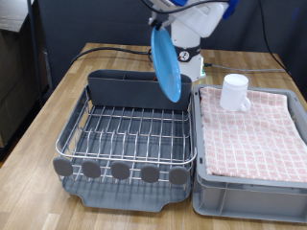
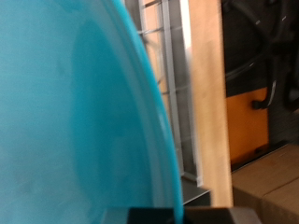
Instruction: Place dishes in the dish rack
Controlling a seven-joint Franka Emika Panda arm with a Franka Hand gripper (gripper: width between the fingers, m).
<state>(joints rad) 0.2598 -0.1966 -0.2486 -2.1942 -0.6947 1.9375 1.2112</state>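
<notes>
My gripper (image 1: 165, 31) is shut on the top edge of the light-blue plate (image 1: 167, 65), which hangs on edge above the far right part of the dish rack (image 1: 125, 139). In the wrist view the plate (image 2: 75, 112) fills most of the picture, with rack wires (image 2: 163, 65) beyond its rim. The rack's wire grid holds nothing that I can see. The white mug (image 1: 235, 93) stands on the pink checkered cloth in the grey crate (image 1: 251, 182), to the exterior view's right of the rack. The wooden spoon is out of view.
The rack's tall grey compartment (image 1: 123, 91) runs along its far side and round grey discs (image 1: 120, 171) along its near side. The wooden table (image 1: 43, 115) extends to the exterior view's left of the rack. Black cables lie on the table behind the rack.
</notes>
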